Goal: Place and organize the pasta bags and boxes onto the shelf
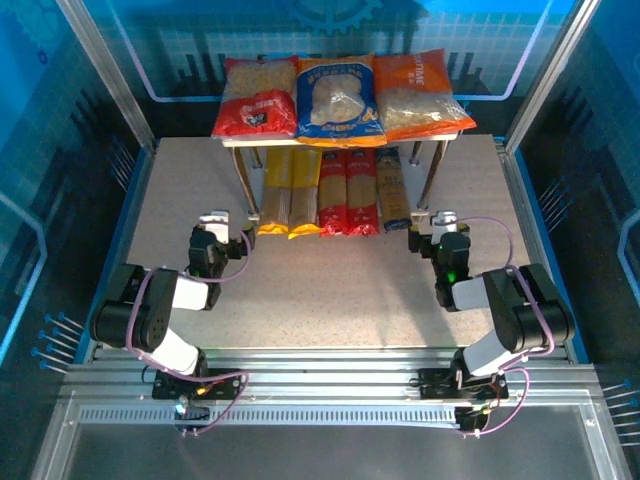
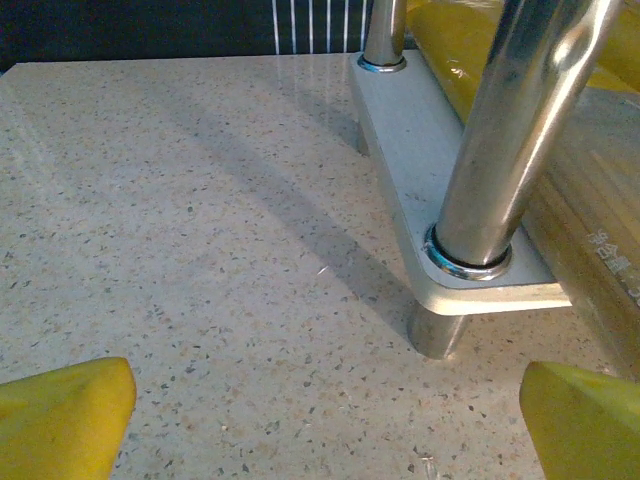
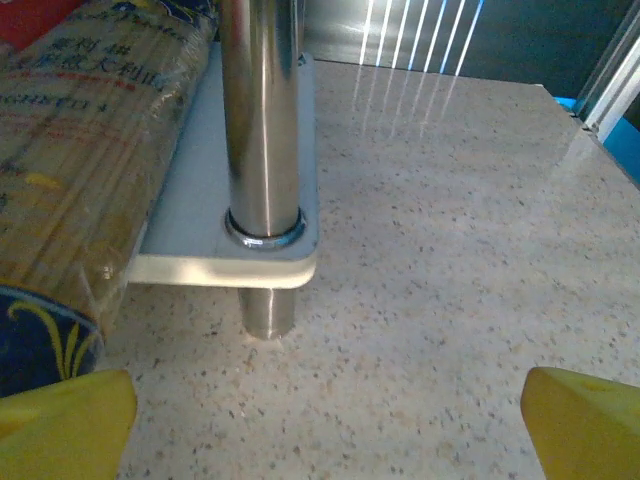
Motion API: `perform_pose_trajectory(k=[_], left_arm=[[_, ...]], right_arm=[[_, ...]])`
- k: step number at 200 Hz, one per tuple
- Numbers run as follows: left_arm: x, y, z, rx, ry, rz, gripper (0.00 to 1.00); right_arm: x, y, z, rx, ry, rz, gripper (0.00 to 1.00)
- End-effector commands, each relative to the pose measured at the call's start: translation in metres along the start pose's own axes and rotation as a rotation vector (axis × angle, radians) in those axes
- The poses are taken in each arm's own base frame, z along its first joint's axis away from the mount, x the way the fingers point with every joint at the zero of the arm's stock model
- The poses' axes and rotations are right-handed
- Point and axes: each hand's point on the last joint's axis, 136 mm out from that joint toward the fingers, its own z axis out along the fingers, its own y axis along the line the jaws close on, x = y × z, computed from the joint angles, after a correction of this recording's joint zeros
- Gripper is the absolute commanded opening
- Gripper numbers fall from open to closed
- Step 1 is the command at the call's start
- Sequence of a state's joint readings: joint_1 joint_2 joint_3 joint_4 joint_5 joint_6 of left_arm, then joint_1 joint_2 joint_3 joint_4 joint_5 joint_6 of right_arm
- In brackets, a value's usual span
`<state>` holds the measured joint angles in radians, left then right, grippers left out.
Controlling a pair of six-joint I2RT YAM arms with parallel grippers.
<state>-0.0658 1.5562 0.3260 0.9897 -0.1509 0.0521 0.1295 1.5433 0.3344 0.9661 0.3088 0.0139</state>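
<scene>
The shelf point(image 1: 445, 136) stands at the back of the table. Three bags lie side by side on its top board: red point(image 1: 255, 100), blue with orange edges point(image 1: 338, 100) and orange point(image 1: 420, 95). Several pasta boxes lie in a row on the lower board, from yellow point(image 1: 275, 195) through red point(image 1: 347, 195) to blue point(image 1: 392, 195). My left gripper point(image 1: 215, 222) is open just off the shelf's front left leg point(image 2: 500, 150), its yellow fingertips point(image 2: 70, 415) wide apart and empty. My right gripper point(image 1: 438, 222) is open by the front right leg point(image 3: 260, 120), beside the blue box point(image 3: 70, 180).
The speckled tabletop point(image 1: 340, 290) stretches bare between the arms and the shelf. Blue enclosure walls with metal posts point(image 1: 110, 70) ring the table. Aluminium rails point(image 1: 320, 400) run along the near edge behind the arm bases.
</scene>
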Motion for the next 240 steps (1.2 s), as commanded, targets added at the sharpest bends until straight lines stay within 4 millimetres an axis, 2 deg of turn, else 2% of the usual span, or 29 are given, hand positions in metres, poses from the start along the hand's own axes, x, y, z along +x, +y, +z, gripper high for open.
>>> perform_pose_trajectory(k=[1,240], left_arm=[[-0.0109,-0.0002,0.0036,0.016,-0.020,-0.014,0.99],[-0.0108,-0.0004,0.0038,0.018,-0.019,-0.015,1.00]], right_arm=[[-0.0104,-0.0085,0.0070,-0.001,-0.005,0.034,1.00],[-0.0118,-0.0041,0.0075,-0.012,-0.011,0.014,1.00]])
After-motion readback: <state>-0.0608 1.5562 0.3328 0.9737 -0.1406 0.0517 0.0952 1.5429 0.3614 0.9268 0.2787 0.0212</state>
